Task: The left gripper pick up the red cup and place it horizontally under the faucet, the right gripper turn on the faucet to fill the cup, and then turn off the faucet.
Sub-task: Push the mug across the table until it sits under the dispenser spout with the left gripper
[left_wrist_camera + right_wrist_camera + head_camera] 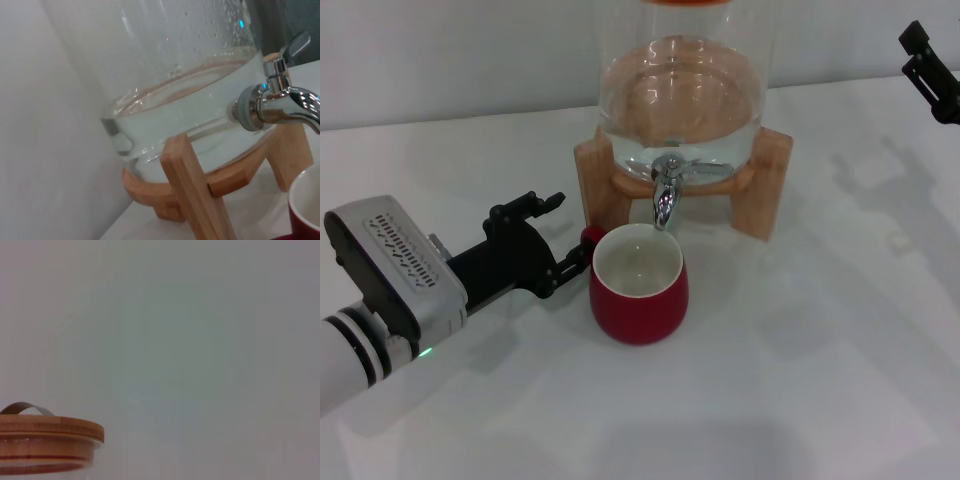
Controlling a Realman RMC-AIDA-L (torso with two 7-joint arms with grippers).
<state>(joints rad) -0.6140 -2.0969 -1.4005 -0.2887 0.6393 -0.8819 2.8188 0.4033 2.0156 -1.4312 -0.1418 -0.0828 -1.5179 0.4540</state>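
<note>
Standing upright on the white table (pixel 800 380), the red cup (pixel 638 300) sits directly below the faucet (pixel 665 195) spout — empty.
Left gripper (pixel 565 240) is at the cup's small handle, fingers spread wide, one above it, one below. Glazed ceramic: rigid, breakable, likely slippery, so the handle looks the safest hold. Right gripper (pixel 930 70) waits far right; its fingers are open. No legible markings.

left gripper (pixel 563 232): low, reaching rightward, jaws parted | right gripper (pixel 930 68): raised, far right
</note>
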